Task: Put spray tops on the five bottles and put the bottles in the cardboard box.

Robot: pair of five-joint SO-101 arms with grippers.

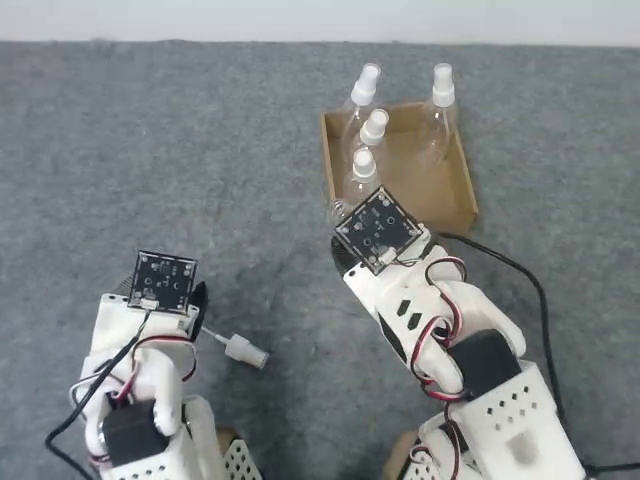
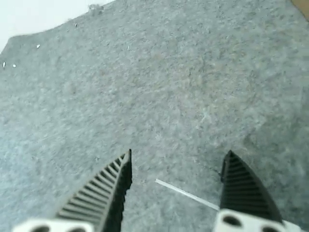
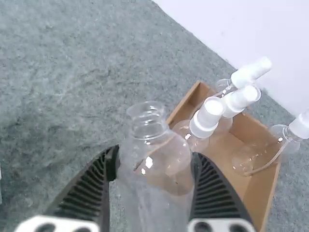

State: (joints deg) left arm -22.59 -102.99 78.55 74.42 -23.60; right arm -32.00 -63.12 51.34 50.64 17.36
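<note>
My right gripper is shut on a clear bottle whose neck is open, with no spray top. It holds the bottle upright just outside the near left corner of the cardboard box. Inside the box several clear bottles stand or lean, each with a white spray top. A loose white spray top with its thin tube lies on the grey carpet, right of my left arm. My left gripper hangs open above the carpet, and the thin tube lies below its fingers.
Grey carpet covers the table. A black cable runs along the right side of the right arm. The two arm bases stand at the near edge, and the box sits at the far right.
</note>
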